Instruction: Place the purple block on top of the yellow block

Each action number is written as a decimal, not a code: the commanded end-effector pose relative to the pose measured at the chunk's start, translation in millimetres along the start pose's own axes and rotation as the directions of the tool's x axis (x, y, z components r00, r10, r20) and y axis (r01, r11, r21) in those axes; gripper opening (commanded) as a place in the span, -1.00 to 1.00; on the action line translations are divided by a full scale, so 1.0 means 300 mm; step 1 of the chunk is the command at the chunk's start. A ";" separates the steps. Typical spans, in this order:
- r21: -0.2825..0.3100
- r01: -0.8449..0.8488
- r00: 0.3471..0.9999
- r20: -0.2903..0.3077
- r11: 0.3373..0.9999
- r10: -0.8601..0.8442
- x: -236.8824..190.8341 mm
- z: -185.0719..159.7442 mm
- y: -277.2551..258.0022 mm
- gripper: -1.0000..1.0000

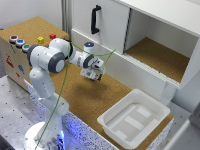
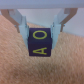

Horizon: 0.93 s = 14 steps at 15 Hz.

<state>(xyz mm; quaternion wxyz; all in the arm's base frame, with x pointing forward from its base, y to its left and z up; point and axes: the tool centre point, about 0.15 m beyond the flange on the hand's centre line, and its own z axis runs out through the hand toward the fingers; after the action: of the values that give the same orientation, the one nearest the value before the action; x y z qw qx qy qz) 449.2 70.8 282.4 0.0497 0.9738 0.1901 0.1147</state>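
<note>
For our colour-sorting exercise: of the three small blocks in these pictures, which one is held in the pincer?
The purple block, with yellow letters, is clamped between the pincer's fingers. The yellow block and red block sit untouched on the raised cork surface.

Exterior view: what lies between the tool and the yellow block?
The arm's own links cross that stretch; otherwise bare cork between tool and yellow block.

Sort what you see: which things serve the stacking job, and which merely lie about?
Job: purple block, held in the gripper; yellow block.

Lying about: red block; buttons; white tray; cupboard.
</note>
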 end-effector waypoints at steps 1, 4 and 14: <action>0.057 0.257 0.966 -0.017 0.965 -0.256 -0.030 -0.494 -0.173 -1.00; 0.190 0.455 0.886 0.001 0.870 -0.464 0.005 -0.690 -0.320 -1.00; 0.331 0.766 0.607 -0.087 0.552 -0.790 0.197 -0.970 -0.839 -1.00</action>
<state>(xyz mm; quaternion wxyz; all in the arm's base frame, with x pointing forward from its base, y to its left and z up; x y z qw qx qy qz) 335.4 258.5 509.8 -0.0603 0.8289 0.5480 0.0948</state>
